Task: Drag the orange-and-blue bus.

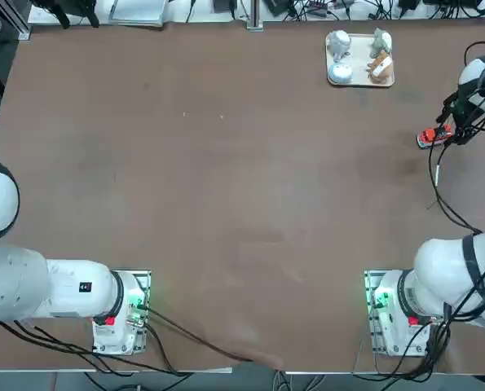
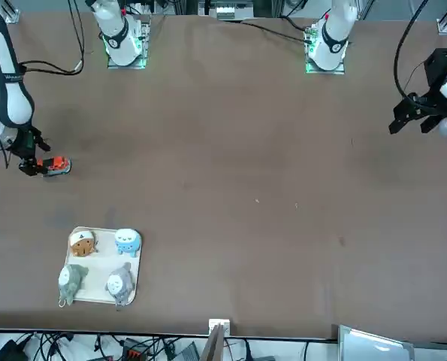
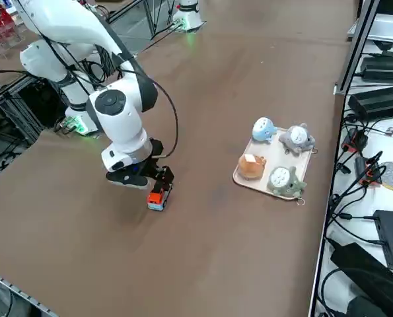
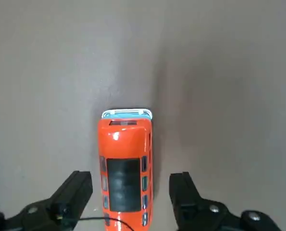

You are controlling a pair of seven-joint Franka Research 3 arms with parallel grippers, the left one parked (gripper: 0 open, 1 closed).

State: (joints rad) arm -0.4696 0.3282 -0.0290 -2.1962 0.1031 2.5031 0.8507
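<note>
The right gripper (image 4: 128,192) is sitting low over the orange-and-blue bus (image 4: 126,168), its two black fingers (image 4: 75,192) spread wide on either side of the toy's rear half with a clear gap on each flank, so the claw is released and gripping nothing. The bus is standing on its wheels on the brown table (image 1: 226,187), its orange roof with the dark window panel facing up and the pale blue front end pointing away from the wrist.

From overhead, the bus (image 1: 432,136) is lying far out on the robot's right side, close to the table's right edge, with the gripper (image 1: 450,130) right at it. From across the table, the bus (image 2: 55,165) is poking out from under the black fingers (image 2: 29,167). The side camera is showing the white wrist bent down over the toy (image 3: 158,197).

Further out and a little to the left, well apart from the bus, a pale tray (image 1: 362,81) is carrying four small figurines (image 1: 338,42).
</note>
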